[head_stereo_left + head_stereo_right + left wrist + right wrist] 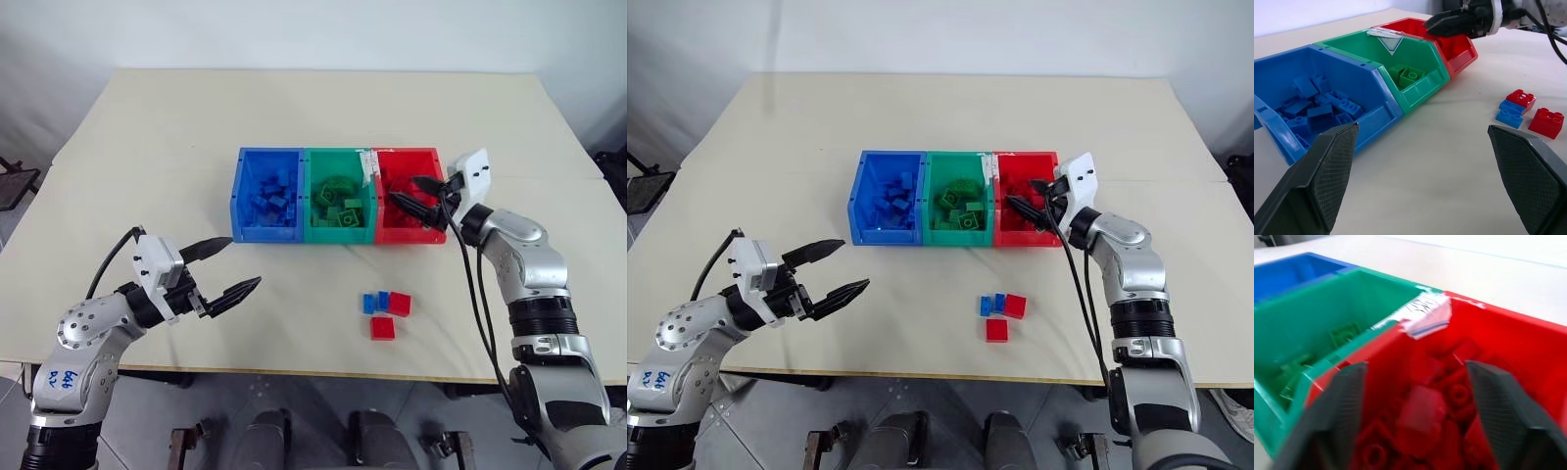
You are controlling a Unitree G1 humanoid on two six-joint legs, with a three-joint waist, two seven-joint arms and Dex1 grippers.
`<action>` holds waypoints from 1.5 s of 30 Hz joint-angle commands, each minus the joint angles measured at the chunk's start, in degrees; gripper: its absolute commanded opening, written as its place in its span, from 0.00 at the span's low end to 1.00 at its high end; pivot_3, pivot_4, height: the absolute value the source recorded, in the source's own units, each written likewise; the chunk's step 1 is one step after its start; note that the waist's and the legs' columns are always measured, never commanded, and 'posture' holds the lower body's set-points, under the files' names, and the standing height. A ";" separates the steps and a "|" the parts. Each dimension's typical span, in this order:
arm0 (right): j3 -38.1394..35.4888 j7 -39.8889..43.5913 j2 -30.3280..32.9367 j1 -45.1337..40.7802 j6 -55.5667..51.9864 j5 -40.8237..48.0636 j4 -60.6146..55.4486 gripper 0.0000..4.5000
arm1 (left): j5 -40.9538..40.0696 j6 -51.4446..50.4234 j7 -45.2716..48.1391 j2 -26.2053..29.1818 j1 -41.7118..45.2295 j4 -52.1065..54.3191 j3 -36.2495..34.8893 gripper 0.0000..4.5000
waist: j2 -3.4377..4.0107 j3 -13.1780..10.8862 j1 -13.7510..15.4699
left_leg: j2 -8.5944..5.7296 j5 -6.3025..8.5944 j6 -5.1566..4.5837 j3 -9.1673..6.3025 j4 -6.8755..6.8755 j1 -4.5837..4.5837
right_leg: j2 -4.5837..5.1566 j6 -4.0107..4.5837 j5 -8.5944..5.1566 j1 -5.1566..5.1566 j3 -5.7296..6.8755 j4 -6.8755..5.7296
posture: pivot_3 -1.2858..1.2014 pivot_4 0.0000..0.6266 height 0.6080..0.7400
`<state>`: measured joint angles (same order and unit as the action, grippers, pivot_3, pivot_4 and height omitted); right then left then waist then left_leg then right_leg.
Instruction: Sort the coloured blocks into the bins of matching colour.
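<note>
A: R gripper (416,199)?
B: Right of centre, fingers spread over the red bin (390,233), nothing between them.
A: L gripper (227,266)?
B: Lower left, wide apart, empty, above the table (294,117).
A: Blocks?
B: Two red blocks (400,304) (383,328) & two blue blocks (369,304) (383,300) clustered lower centre, below the bins. Blue bin (240,211), green bin (315,230) hold matching bricks.

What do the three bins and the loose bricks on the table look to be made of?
Bins: moulded plastic by the look, smooth and slightly glossy, with highlights along the rims. Loose bricks: likely hard plastic too, with moulded studs and crisp shiny edges. Table: matte beige surface; material unclear.
</note>
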<state>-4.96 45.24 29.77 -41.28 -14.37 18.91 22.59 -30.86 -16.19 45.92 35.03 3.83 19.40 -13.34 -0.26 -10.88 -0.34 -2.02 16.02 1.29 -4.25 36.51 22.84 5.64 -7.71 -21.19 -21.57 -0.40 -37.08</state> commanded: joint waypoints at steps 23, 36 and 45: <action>-6.59 35.48 18.52 28.94 11.48 8.25 -12.47 0.99 | 7.40 10.38 11.49 3.70 4.01 -7.99 8.38 1.00 | 0.02 -0.01 -1.40 | 0.17 0.16 -0.27 0.36 0.49 -0.72 | 0.00 -0.25 0.14 0.88 -0.15 0.19 | 0.52 0.24 1.00; 10.52 30.97 10.98 19.88 5.66 -1.43 -12.40 0.99 | 5.93 8.07 8.38 5.08 -4.76 -1.81 2.42 1.00 | 0.03 -0.01 0.52 | 0.14 0.39 -0.24 0.12 0.55 -0.52 | 0.38 -0.25 0.14 0.84 0.00 0.50 | 0.52 0.24 1.00; 9.75 30.21 10.65 21.19 6.77 -1.08 -11.53 0.43 | 5.66 7.21 7.39 4.87 -6.58 0.21 1.33 1.00 | 0.02 -0.01 0.23 | 0.18 0.44 -0.25 0.15 0.55 -0.64 | 0.33 -0.25 0.14 0.99 0.04 0.60 | 0.52 0.24 1.00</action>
<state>4.85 75.71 40.35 -20.59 -7.59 18.28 11.19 -24.37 -9.00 53.60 39.47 -2.64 17.58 -10.88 -0.24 -10.89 -0.12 -1.84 16.46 1.04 -4.10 37.05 22.22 5.97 -7.96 -21.05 -20.60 -0.37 -36.48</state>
